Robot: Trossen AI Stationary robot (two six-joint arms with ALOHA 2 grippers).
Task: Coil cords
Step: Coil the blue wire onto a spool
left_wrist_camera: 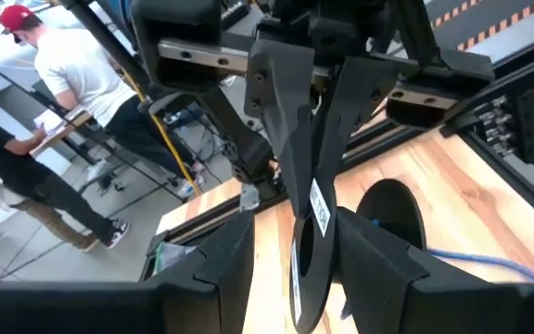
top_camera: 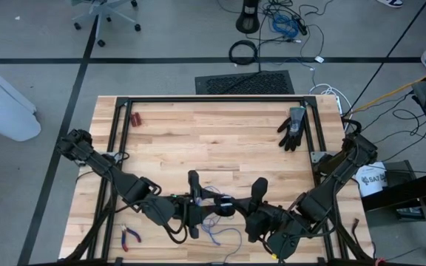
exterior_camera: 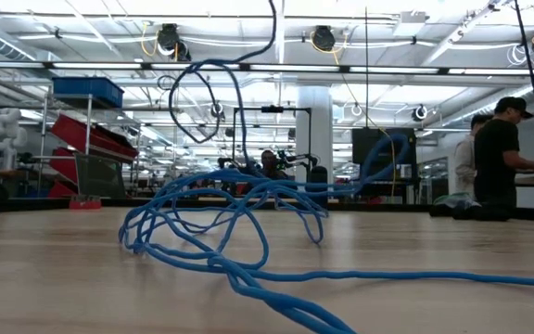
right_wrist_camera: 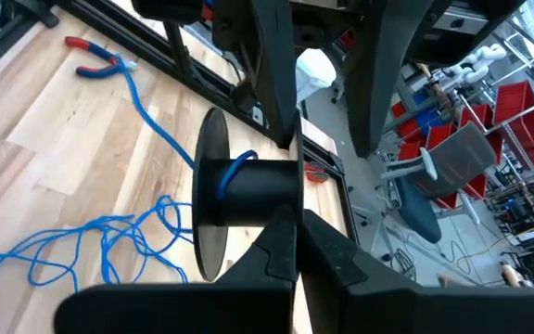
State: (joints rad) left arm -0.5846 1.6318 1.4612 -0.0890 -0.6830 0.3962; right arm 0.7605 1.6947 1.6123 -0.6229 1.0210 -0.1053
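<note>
R gripper (right_wrist_camera: 290,218): jaws closed tight, pinching the edge of the black spool's (right_wrist_camera: 248,190) flange. From the L wrist cam I see its fingers converge on that thin disc.

L gripper (left_wrist_camera: 295,232): jaws apart, straddling the same spool from the opposite side. One finger is close against it and the other stands clear, so no grip that I can make out.

Spool sits right betw. the two grippers, axis roughly upright. On it: just one short bend of the blue cable (right_wrist_camera: 109,237) hooked over the hub next to the flange. The rest is loose on the wood table (top_camera: 220,140).

Just past R jaws, beyond the spool: a tangle of loose cable loops flat on the boards. One strand runs on toward the red-handled pliers (right_wrist_camera: 95,56), which lie farther out past the loops.

Well beyond both jaws, near the table's far edge: black glove (top_camera: 293,127).

Off the table, far bkgd: red bins (right_wrist_camera: 517,102) and a blue bin (exterior_camera: 86,90) on racks, contents can't tell. White bucket (top_camera: 368,179) off the table's left edge, can't see inside. People (exterior_camera: 499,153) standing at benches.
</note>
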